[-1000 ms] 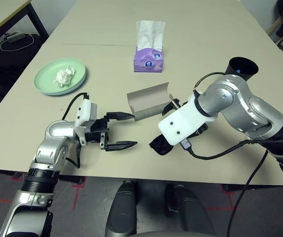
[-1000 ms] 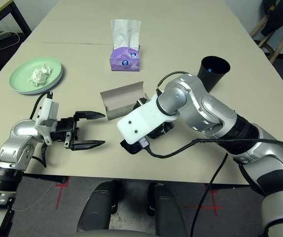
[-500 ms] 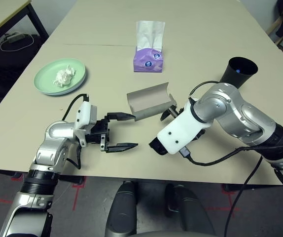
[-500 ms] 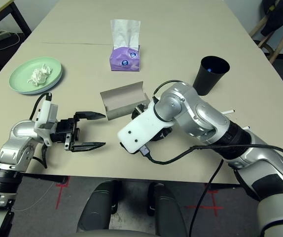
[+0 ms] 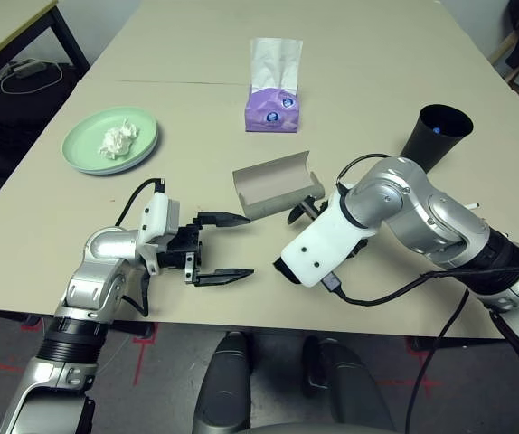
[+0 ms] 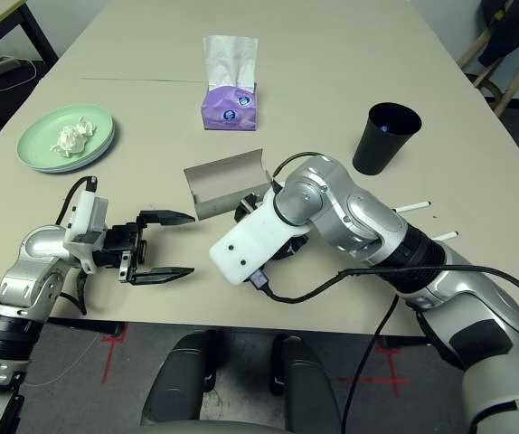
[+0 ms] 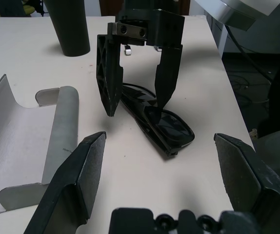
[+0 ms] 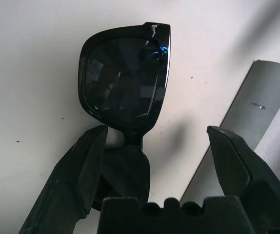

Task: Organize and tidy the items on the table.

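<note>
Near the front edge of the table (image 5: 51, 226), the black sunglasses (image 7: 154, 124) lie folded on the beige top, and the right gripper (image 7: 136, 100) hangs directly over them, fingers spread wide and pointing down, one on each side of the frame, clamped on nothing. From the right wrist, the sunglasses lie between the two parted fingertips (image 8: 79, 168), one dark lens facing up. Just beside the sunglasses, on the robot's left of them, sits the grey glasses case (image 5: 274, 185), open, its curved lid standing up and its pale lining showing. The right arm's white wrist block hides the sunglasses from the head camera.

Over on the left, the left gripper (image 5: 223, 244) hovers just above the table near the case, its two black fingers wide apart and aimed toward the case and the sunglasses, nothing between them.

Farther back on the left sit the plates (image 5: 83, 149), a pale green one on top of the stack, with the crumpled white tissue (image 5: 117, 139) lying on it. The purple tissue box (image 5: 274, 107) stands toward the middle back, a white sheet sticking up from it. On the right, the black cup (image 6: 385, 137) stands upright, well apart from the case, and two white pens lie on the table beyond the right forearm.
</note>
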